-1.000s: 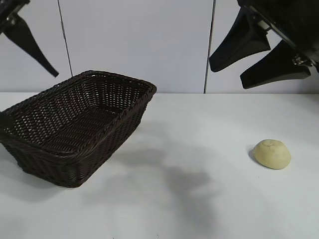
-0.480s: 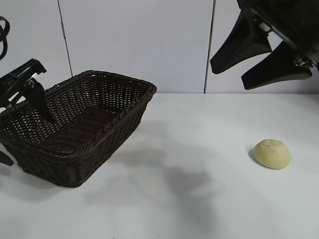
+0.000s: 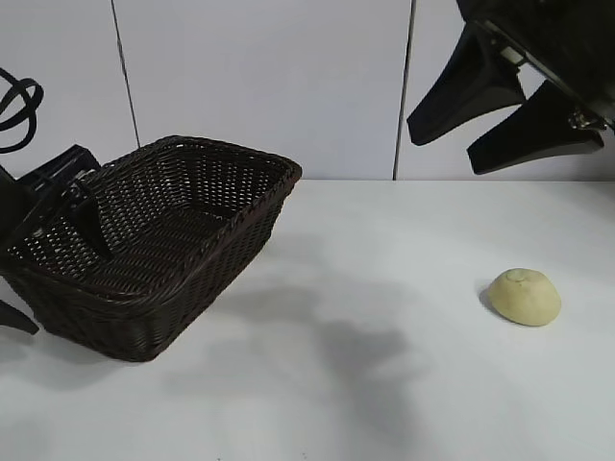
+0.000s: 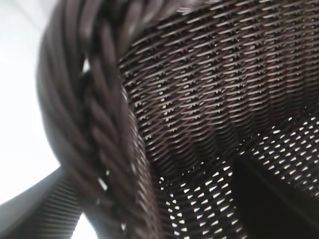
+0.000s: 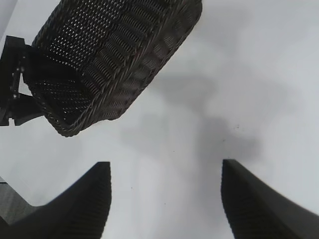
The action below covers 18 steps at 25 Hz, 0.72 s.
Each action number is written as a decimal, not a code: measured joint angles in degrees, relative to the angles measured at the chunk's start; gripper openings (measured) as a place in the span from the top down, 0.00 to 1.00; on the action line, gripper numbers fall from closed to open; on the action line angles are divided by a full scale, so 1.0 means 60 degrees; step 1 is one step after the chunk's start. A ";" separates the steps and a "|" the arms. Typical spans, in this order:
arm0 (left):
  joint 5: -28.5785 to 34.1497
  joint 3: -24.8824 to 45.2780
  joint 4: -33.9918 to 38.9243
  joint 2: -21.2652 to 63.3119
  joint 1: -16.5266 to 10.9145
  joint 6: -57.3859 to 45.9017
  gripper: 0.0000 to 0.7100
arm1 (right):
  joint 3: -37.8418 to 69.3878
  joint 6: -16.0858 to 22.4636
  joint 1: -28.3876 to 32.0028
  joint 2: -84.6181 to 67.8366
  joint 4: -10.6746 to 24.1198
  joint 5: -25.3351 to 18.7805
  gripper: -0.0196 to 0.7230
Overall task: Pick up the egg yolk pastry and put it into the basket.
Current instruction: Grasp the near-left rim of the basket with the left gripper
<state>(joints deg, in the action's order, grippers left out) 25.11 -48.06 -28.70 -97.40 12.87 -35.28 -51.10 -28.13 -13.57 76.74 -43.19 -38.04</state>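
Note:
The egg yolk pastry, a small pale yellow dome, lies on the white table at the right, apart from both grippers. The basket, dark brown wicker, stands at the left. My left gripper is at the basket's left end, open. One finger is inside the basket and the other outside, so the braided rim runs between them. My right gripper hangs high at the upper right, above and behind the pastry, open and empty. Its wrist view shows its gripper over bare table, with the basket beyond.
The white table spreads between basket and pastry, with soft arm shadows on it. A white panelled wall closes the back. The left arm's black cable loops at the far left.
The left arm has come down from the upper left to the basket's left end, with its fingers now astride the rim. The right gripper has barely moved. Pastry and basket are still.

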 joint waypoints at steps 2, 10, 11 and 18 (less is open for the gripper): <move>-0.0041 0.0000 0.0000 -0.0012 0.0000 -0.0020 0.31 | 0.0000 0.0000 0.0000 0.0000 0.0000 0.0000 0.35; -0.0110 0.0000 0.0000 -0.0012 0.0000 -0.0031 0.64 | 0.0000 0.0000 0.0000 0.0000 0.0017 0.0000 0.35; -0.0110 0.0000 0.0000 -0.0012 0.0000 -0.0031 0.68 | 0.0000 0.0000 0.0000 0.0000 0.0017 0.0000 0.35; -0.0016 -0.0007 -0.0001 -0.0017 0.0017 -0.0087 0.86 | 0.0000 0.0000 0.0000 0.0000 0.0019 0.0000 0.35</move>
<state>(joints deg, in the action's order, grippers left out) 25.02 -48.10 -28.71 -97.50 12.97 -35.80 -51.10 -28.13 -13.57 76.74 -43.08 -38.04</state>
